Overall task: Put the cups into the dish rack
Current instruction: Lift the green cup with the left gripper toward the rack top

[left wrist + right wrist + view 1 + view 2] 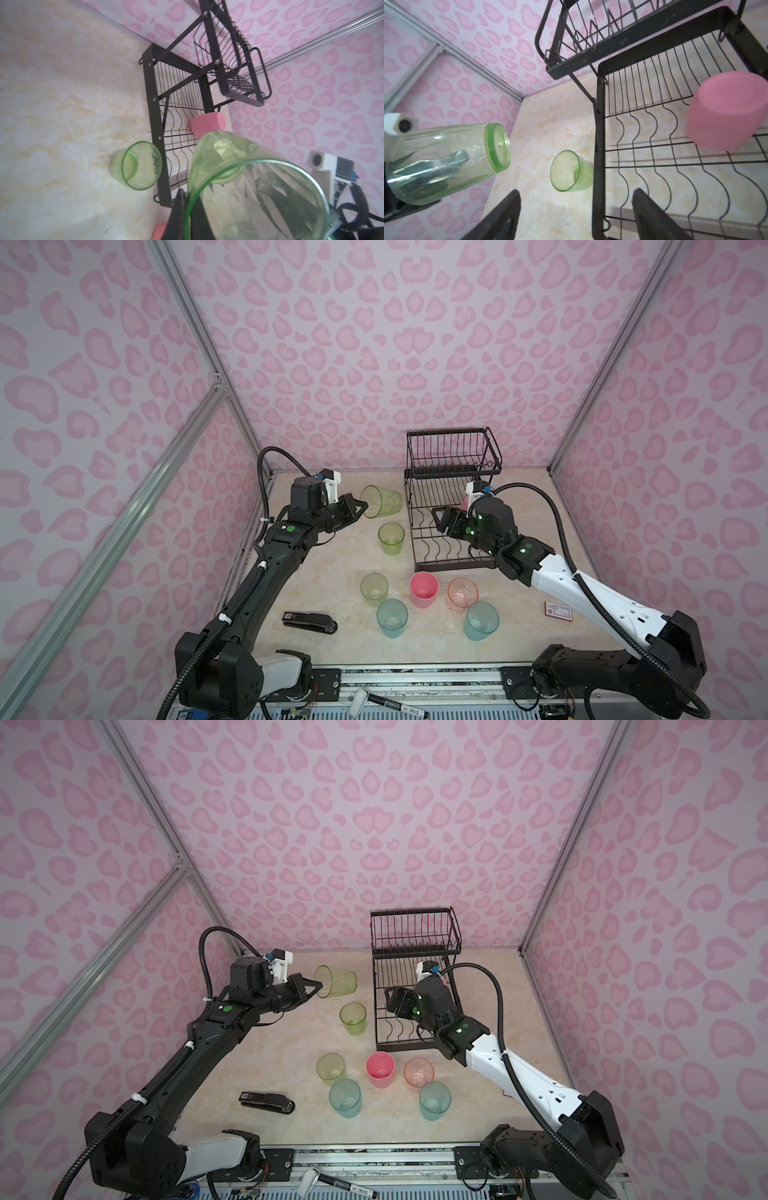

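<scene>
Grippers during cup loading. Left gripper (362,506) is clamped on the rim of a yellow-green cup (384,501), which lies sideways in the air with one finger inside. Right gripper (576,194) is spread wide and empty above the side bar of the dish rack (598,145). A pink cup (726,112) rests on the lower tier ahead of its fingertips. A second yellow-green cup (391,538) stands between the grippers.

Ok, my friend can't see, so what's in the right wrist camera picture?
A pink cup sits bottom-up on the lower wires of the black dish rack. The right gripper is open and empty. Beside the rack a standing green cup is on the table, and the left gripper holds a sideways green cup.
</scene>
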Action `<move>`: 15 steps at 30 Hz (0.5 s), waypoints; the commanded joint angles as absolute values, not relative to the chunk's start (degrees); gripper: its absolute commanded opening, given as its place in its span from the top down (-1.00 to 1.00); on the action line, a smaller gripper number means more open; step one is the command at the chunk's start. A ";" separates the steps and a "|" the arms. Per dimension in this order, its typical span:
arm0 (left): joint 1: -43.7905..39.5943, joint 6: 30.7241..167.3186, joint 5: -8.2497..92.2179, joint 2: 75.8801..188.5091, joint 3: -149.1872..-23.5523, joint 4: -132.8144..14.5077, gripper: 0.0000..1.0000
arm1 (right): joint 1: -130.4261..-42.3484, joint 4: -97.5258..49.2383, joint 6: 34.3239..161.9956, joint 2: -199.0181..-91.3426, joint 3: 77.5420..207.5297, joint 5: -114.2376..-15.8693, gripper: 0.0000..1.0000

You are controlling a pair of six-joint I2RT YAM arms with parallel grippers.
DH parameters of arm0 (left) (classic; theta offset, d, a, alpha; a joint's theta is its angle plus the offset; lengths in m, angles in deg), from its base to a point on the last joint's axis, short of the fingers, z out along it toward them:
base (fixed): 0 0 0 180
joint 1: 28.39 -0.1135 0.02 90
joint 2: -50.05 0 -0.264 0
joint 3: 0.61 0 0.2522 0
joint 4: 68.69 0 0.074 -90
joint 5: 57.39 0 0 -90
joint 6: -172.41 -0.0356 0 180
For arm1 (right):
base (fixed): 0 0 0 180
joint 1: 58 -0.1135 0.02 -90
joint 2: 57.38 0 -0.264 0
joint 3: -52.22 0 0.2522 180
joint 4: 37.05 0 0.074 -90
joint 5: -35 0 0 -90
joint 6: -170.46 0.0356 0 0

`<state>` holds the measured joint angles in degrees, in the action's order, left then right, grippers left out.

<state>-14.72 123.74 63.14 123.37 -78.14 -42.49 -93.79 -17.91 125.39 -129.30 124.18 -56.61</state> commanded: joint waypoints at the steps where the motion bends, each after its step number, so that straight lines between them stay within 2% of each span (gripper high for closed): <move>1: -13.48 130.11 67.57 122.80 -78.14 -54.65 0.94 | -92.63 -21.80 136.10 -127.84 124.88 -60.73 -0.67; 7: -11.19 136.15 69.06 125.66 -81.25 -64.42 0.94 | -87.57 -31.97 149.81 -127.33 125.77 -64.07 -0.66; 15: -8.91 143.05 70.21 133.03 -87.43 -76.36 0.94 | -83.65 -36.89 156.58 -128.02 130.47 -62.75 -0.68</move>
